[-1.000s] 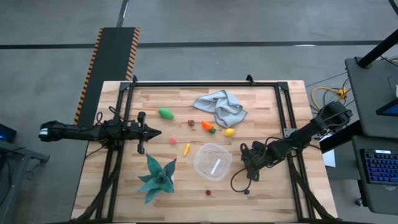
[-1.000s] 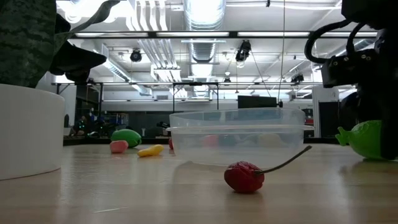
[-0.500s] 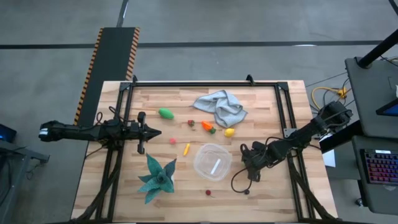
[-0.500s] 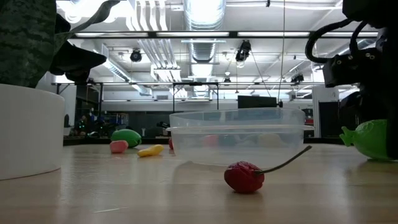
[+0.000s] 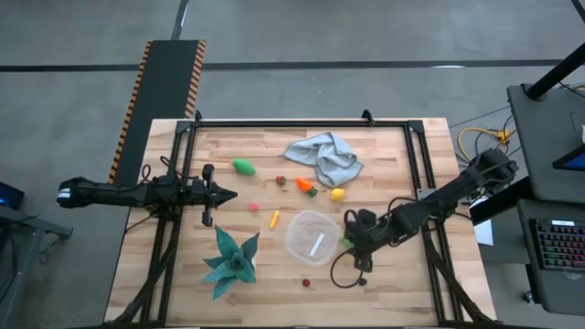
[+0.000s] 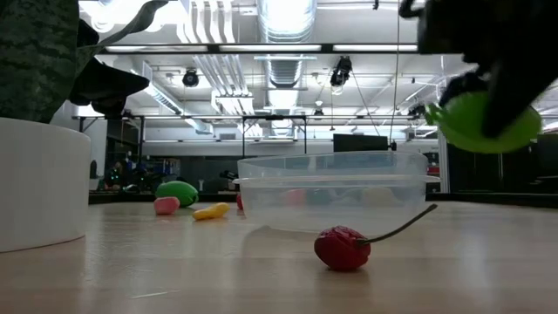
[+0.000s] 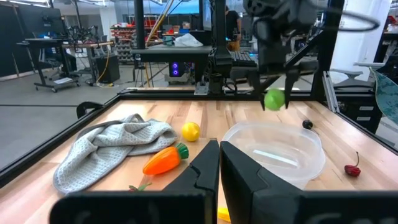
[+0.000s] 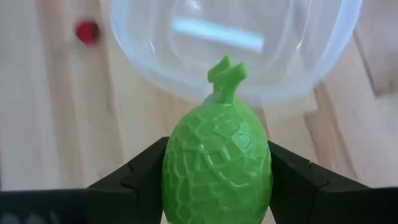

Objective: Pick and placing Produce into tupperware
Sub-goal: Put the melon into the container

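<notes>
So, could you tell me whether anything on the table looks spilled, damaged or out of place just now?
Nothing looks spilled or damaged. The clear round plastic container sits upright and empty, and the right gripper holds a bumpy green toy fruit at its rim. Only the crumpled grey-blue cloth lies untidily. The left gripper waits apart.

The table (image 5: 265, 146) is pale wood in narrow joined planks, smooth with a soft sheen, framed by black metal rails. The tupperware (image 5: 313, 238) is clear, thin plastic, glossy at its rim. The green fruit (image 8: 217, 163) gripped in the right hand (image 8: 217, 177) looks like moulded plastic, its skin cut into a scaly, netted pattern with a dull shine; the fingers (image 8: 134, 177) on either side are matt black. The cloth (image 7: 115, 142) near the far edge is soft grey fabric, rumpled. The red cherry (image 6: 342, 248) is shiny and slightly dimpled.
</notes>
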`<state>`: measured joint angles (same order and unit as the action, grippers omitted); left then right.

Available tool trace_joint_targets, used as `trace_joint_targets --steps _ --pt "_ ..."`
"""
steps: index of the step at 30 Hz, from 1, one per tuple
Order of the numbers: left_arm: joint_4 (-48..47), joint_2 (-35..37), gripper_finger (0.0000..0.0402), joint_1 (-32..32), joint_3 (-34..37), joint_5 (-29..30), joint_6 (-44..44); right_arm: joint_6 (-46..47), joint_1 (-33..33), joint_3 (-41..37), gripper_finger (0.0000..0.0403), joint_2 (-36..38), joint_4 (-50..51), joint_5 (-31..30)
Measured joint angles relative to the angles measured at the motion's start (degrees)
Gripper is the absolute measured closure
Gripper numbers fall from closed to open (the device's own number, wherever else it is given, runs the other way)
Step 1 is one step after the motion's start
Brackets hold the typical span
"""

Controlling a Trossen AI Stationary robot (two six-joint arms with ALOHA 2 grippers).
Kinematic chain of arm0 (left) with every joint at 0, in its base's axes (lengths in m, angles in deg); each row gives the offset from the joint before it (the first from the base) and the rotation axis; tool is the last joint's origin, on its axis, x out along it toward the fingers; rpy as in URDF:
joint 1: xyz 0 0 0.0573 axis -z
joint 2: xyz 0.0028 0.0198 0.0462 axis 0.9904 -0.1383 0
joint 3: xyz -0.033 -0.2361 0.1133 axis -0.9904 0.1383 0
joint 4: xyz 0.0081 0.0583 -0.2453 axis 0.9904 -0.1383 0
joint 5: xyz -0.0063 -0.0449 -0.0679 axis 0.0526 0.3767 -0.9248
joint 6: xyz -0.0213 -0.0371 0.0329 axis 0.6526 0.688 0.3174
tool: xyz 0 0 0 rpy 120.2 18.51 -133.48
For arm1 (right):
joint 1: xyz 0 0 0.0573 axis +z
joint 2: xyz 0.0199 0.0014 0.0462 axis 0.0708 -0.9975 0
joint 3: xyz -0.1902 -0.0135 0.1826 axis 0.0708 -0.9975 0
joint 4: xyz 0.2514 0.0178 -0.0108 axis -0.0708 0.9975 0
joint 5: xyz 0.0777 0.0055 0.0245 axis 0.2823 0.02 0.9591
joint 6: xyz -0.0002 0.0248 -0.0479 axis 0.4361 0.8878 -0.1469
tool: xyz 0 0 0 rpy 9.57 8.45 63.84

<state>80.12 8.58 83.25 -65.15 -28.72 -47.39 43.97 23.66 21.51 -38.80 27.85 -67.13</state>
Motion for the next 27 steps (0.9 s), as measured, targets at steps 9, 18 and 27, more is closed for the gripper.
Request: trace_joint_targets --steps 9,18,27 --pt "0.01 0.0 0.0402 0.02 0.0 0.0 0.0 -11.89 -3.83 9.28 0.0195 -6.55 0.27 -2.19" --pt "-0.05 0.0 0.0402 0.02 0.0 -0.02 0.02 -22.73 -10.2 21.18 0.0195 -18.08 8.45 -1.73" --pt "0.01 0.02 0.0402 0.02 0.0 -0.04 0.02 -21.94 -11.63 22.59 0.0191 -21.72 10.71 -1.39"
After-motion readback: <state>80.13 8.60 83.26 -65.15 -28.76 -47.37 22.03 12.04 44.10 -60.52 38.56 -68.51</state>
